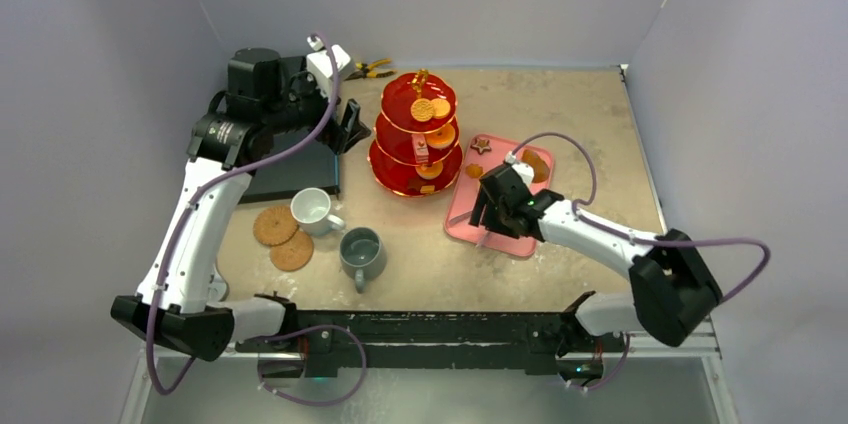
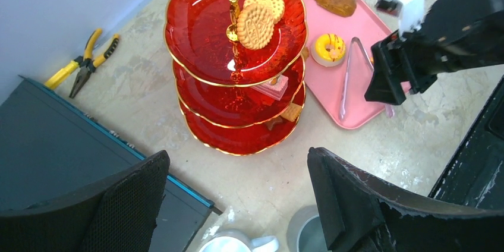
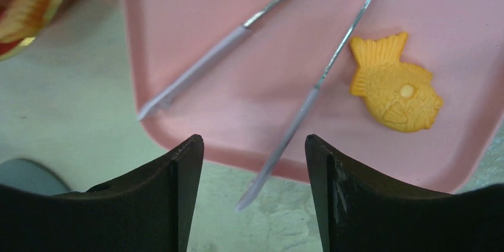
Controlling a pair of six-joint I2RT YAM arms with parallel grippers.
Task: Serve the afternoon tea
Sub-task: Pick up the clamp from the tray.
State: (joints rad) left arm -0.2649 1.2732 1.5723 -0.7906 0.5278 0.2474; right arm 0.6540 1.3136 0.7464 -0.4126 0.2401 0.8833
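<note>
Beige bench (image 1: pixel 430 269): grey mug (image 1: pixel 361 250) and white mug (image 1: pixel 312 209) sit front-left of the red stand (image 1: pixel 418 134), by two cork coasters (image 1: pixel 275 225). Right tool (image 3: pixel 254 145) gapes open above tongs (image 3: pixel 297 115) on the pink tray (image 1: pixel 466 229), stand's right. Left tool (image 1: pixel 352 129), open and empty, hovers at stand's left.

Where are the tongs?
In the right wrist view, the tongs lie on the pink tray beside the fish-shaped biscuit, under the right gripper, right of the red stand.

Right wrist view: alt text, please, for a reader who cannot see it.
The right tool hangs open above an edge of a pink tray. On the tray lie metal tongs, one tip overhanging the edge, and a fish-shaped biscuit.
</note>
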